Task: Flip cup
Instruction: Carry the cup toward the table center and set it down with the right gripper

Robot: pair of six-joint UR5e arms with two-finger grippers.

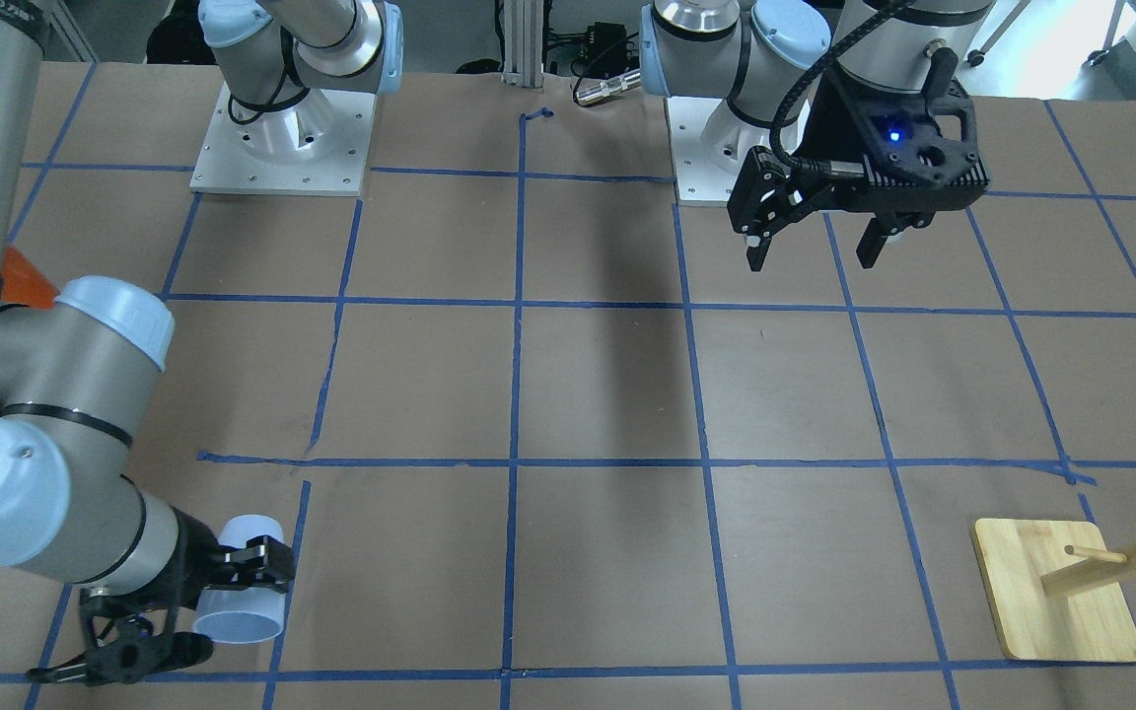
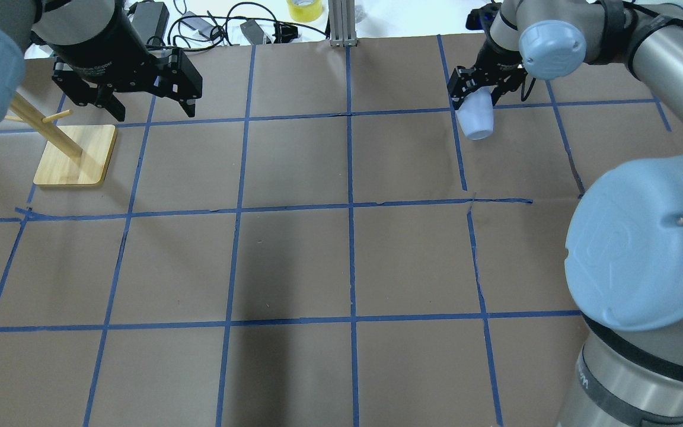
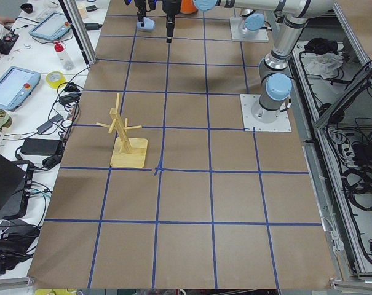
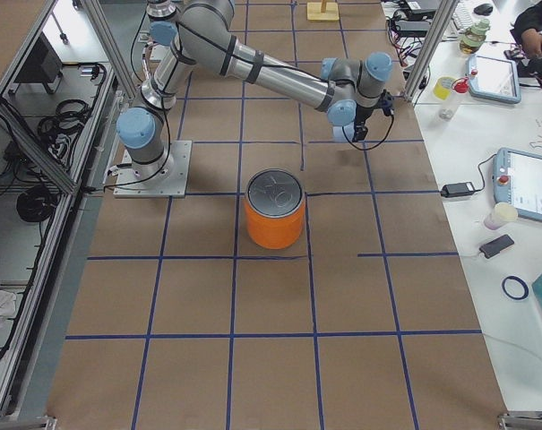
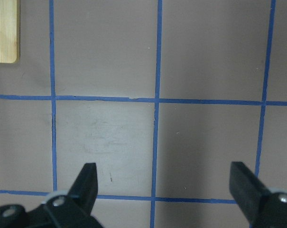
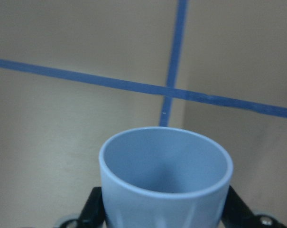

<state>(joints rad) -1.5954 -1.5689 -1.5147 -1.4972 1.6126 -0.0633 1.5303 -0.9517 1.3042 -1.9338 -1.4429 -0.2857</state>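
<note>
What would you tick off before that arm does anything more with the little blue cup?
1. Grip: ok, the right gripper is shut on the sides of the cup.
2. Cup empty: ok, nothing shows inside in the wrist view.
3. Cup upright: not ok, it is held tilted.
4. Table under it: ok, only bare paper and tape.
5. Left gripper out of the way: ok, open, far off near the wooden rack.
6. Orange can: ok, well apart from the cup.

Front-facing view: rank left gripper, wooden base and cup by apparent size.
1. left gripper, though it is raised and nearer the camera, so likely inflated
2. wooden base
3. cup
</note>
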